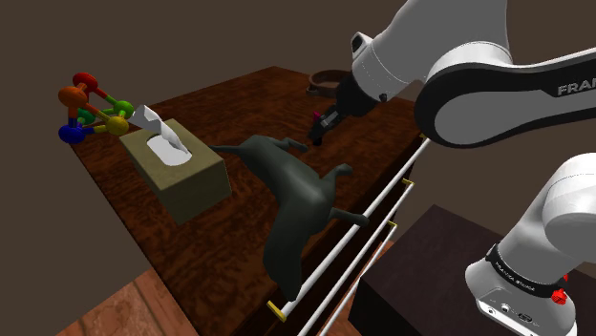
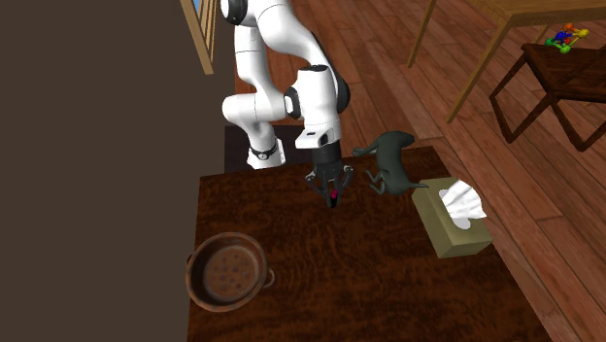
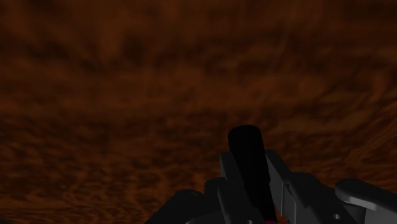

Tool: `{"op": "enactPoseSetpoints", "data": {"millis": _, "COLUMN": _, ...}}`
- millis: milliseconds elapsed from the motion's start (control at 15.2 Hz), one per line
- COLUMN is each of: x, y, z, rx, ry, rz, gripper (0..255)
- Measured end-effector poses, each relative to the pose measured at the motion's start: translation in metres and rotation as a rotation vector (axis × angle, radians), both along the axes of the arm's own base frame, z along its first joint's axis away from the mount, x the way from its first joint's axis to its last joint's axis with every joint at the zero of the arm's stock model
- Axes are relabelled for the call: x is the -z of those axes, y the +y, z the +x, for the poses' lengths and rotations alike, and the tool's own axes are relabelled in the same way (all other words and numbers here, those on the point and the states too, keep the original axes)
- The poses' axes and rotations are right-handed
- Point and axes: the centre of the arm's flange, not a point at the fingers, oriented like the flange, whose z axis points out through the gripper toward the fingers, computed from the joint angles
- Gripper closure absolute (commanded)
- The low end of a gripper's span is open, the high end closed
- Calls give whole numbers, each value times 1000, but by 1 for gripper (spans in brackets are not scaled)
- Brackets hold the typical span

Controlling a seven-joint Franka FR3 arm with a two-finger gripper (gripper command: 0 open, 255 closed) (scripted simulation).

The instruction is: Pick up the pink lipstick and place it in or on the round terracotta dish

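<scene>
Your jaws clamp the dark, pink-tipped lipstick (image 3: 247,159) clear of the wooden bench (image 2: 388,282), ready for carrying to the round brown dish (image 2: 225,274), well apart from them.

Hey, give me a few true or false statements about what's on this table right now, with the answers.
1. The gripper is shut on the lipstick. True.
2. The lipstick lies in the dish. False: it is in the gripper, well apart from the dish.
3. A white tissue sticks out of the tissue box. True.
4. The dark animal figure stands on top of the tissue box. False: it is on the table, beside the box.
</scene>
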Motion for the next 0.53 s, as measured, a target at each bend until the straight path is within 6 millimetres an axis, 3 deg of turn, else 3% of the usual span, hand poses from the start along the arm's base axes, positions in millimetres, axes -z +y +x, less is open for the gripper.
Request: {"op": "enactPoseSetpoints", "data": {"millis": 528, "x": -38, "y": 0, "z": 0, "rx": 0, "ry": 0, "rz": 0, "gripper": 255}}
